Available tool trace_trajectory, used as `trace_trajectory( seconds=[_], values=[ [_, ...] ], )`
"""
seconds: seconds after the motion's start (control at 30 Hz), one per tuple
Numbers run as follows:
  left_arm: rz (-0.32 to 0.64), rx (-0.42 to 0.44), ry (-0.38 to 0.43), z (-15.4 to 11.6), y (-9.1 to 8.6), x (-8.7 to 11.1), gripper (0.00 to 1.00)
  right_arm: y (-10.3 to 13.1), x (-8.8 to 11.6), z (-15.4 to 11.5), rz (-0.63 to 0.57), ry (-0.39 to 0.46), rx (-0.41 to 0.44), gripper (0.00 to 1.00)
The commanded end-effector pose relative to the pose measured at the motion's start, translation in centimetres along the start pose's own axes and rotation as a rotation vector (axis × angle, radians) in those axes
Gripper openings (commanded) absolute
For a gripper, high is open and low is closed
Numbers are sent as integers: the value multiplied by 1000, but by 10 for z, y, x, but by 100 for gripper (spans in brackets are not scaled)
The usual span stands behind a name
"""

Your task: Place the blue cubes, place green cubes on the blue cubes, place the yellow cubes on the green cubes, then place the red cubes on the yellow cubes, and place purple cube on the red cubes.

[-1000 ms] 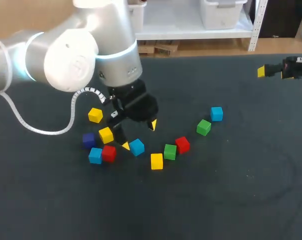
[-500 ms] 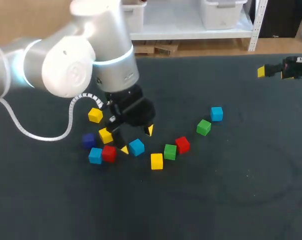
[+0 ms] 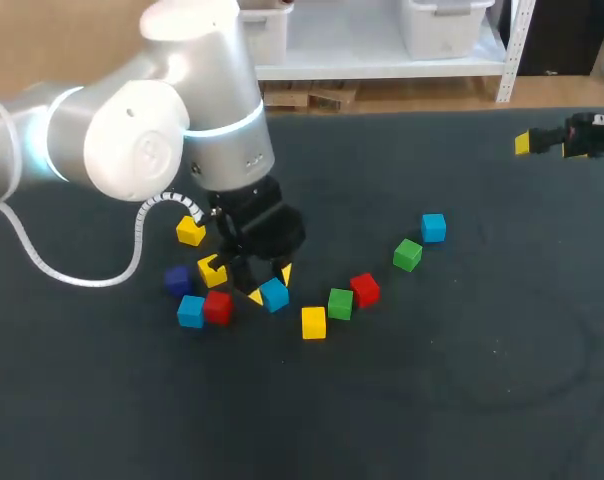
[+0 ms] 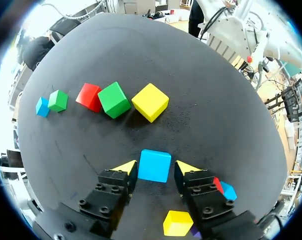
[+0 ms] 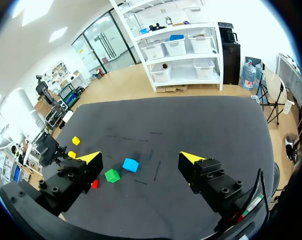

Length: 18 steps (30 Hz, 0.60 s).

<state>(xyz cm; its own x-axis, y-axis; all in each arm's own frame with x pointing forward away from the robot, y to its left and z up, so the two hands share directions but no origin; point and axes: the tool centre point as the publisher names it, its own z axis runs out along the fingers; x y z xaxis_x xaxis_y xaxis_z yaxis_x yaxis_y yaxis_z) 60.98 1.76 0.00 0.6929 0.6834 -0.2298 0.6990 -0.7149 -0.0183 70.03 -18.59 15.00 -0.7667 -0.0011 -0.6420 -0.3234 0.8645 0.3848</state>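
Observation:
My left gripper [image 3: 270, 285] is down at the table over a blue cube [image 3: 275, 295]. In the left wrist view that blue cube [image 4: 154, 165] sits between the yellow tips of my left gripper [image 4: 156, 167]; the fingers stand close on both sides, with a thin gap showing on one side. Ahead of it lie a yellow cube [image 4: 150, 102], a green cube [image 4: 114, 99] and a red cube [image 4: 88, 96]. The purple cube [image 3: 177, 279] lies left of the gripper. My right gripper [image 3: 547, 146] hangs open at the table's far right, empty [image 5: 141, 158].
Beside the left gripper lie two yellow cubes [image 3: 212, 270] [image 3: 190, 231], a red cube [image 3: 218, 307] and a blue cube [image 3: 191, 311]. To the right lie a yellow cube [image 3: 313, 322], a green cube [image 3: 407, 254] and a blue cube [image 3: 433, 227].
My left gripper has come down and slightly left around the blue cube, and its fingers have narrowed toward it. The right arm has not moved.

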Motion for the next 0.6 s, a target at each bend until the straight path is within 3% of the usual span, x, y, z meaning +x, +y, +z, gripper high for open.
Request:
trace_trajectory(
  seconds=[0.03, 0.17, 0.4, 0.47, 0.6],
  values=[
    [0, 2, -7, 1, 1, 1, 33, 0, 0, 0, 0, -1, 3, 100],
    [-7, -1, -11, -1, 1, 2, 0, 0, 0, 0, 0, -1, 3, 100],
    [-78, -27, -17, -19, 4, 1, 0, 0, 0, 0, 0, -1, 3, 100],
    [-160, -37, -9, -30, 11, 0, 0, 0, 0, 0, 0, -1, 3, 100],
    [-309, -59, -97, -45, 24, -2, 0, 0, 0, 0, 0, -1, 3, 100]
  ],
)
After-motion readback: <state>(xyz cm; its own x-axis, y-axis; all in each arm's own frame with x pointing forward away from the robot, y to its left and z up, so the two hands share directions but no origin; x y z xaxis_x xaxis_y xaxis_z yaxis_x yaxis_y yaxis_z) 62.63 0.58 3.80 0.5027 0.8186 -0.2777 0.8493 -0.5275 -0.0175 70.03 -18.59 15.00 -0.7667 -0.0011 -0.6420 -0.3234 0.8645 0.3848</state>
